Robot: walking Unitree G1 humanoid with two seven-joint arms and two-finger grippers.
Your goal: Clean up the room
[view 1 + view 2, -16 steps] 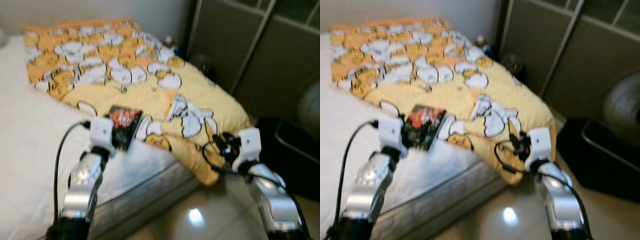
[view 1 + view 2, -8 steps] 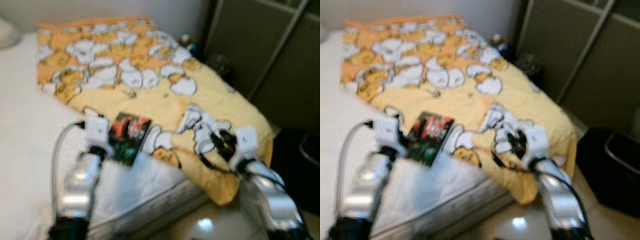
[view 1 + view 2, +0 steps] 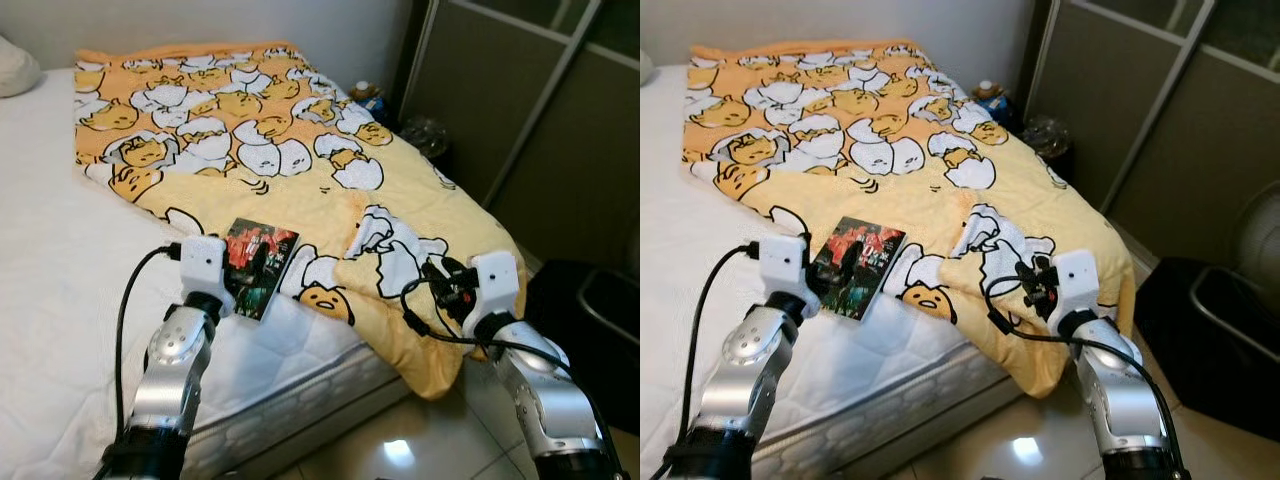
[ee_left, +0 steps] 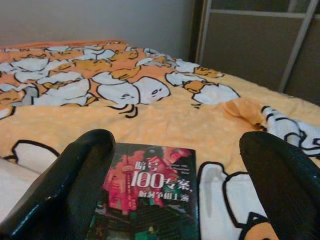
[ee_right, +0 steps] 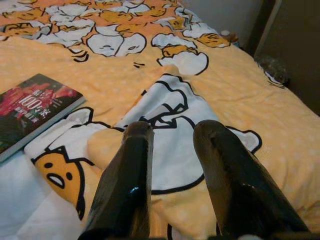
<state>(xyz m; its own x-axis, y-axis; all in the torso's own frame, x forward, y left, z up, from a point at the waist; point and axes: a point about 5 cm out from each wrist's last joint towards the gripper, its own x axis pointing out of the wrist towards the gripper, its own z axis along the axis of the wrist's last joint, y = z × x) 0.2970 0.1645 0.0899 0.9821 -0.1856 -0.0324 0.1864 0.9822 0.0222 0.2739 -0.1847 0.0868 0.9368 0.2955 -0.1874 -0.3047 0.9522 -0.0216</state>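
Bed point(image 3: 60, 260) w/ quilted white mattress; soft yellow egg-print blanket point(image 3: 300, 130) draped over its corner. Flat glossy book point(image 3: 258, 266) lies at blanket edge. Left end effector point(image 4: 175, 200) held level, fingers spread wide astride book. Right end effector point(image 5: 172, 150) hovers over blanket fold, fingers slightly parted, empty.

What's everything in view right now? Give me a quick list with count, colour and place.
Book: one, dark cover with red, on the blanket near the bed's edge.
Blanket: one, yellow-orange with white egg figures, spread over the bed, one corner hanging off.
Mattress: one, white.
Pillow: one, white, far corner.
Wardrobe: grey sliding doors, right.
Bin: one, black, on the floor right.
Left gripper: open, over the book.
Right gripper: open, over the blanket's fold.
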